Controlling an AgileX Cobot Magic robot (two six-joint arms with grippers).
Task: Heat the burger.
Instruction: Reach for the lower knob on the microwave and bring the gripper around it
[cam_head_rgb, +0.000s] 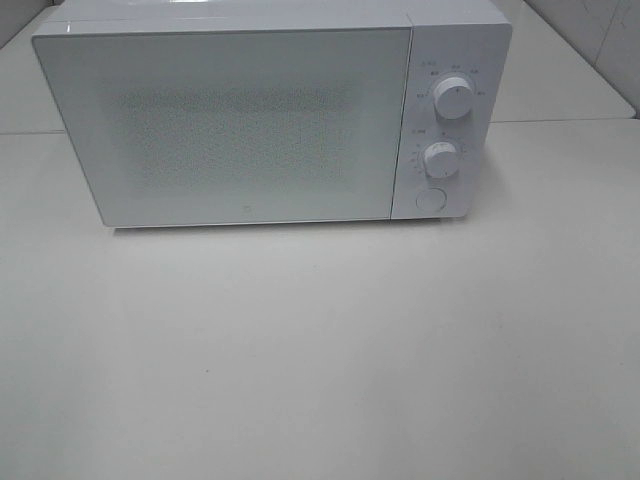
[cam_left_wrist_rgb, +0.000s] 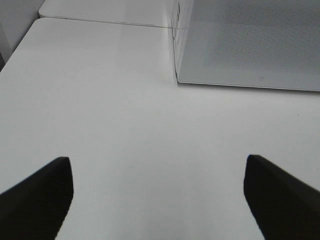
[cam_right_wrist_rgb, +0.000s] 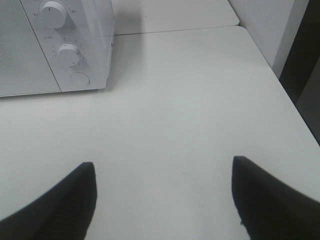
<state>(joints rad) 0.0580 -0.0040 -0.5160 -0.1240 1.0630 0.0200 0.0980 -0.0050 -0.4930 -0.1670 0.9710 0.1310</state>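
Note:
The burger is out of view in every frame. A white microwave stands at the back of the table with its door shut; nothing can be made out behind the frosted door. Its two knobs and round button are on the right panel. My left gripper hovers open over bare table, in front of the microwave's left corner. Over the table to the right of the microwave, my right gripper is open too, holding nothing. Neither gripper shows in the exterior high view.
The white table stretches in front of the microwave. A second table abuts at the back. The table's right edge drops off beside a wall.

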